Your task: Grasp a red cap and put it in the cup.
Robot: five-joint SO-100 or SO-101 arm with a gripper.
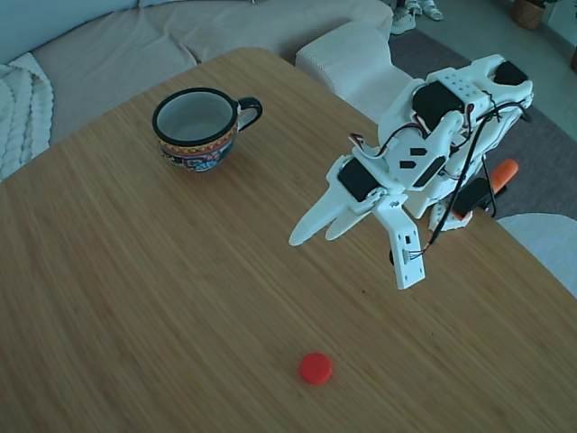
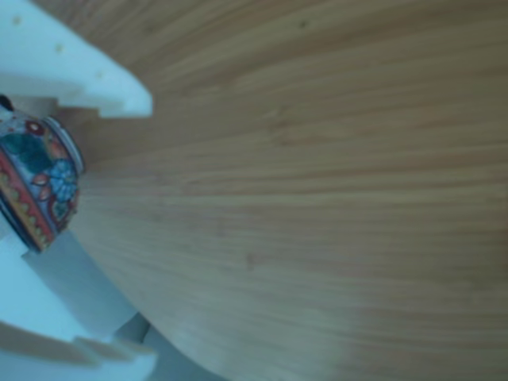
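Filling most of the fixed view, a wooden table (image 1: 135,298) with a rounded far edge carries everything else. Beyond its far side sits a pale sofa (image 1: 180,36), with a knitted white blanket (image 1: 18,108) at the far left.

On the right of the table stands the white arm (image 1: 451,117), black motors and thin cables showing along it, and an orange clamp handle (image 1: 501,171) poking out behind its base. The arm reaches left and toward the near side, hanging above the wood. Its gripper (image 1: 315,233) points down-left with the two white fingers (image 1: 335,224) partly open, a gap between them, and nothing held there.

The cup (image 1: 198,126) stands upright at the far left of the table, white inside, black at rim and handle, a coloured band round the outside, its handle turned to the right. It stands well apart from the gripper. In the other view, the patterned band of the cup (image 2: 36,186) shows at the left edge, with blurred white gripper parts (image 2: 71,71) above and below it.

Smallest, the red cap (image 1: 315,368) lies flat on the near side of the table, alone, well below the gripper in the fixed view and far from the cup.
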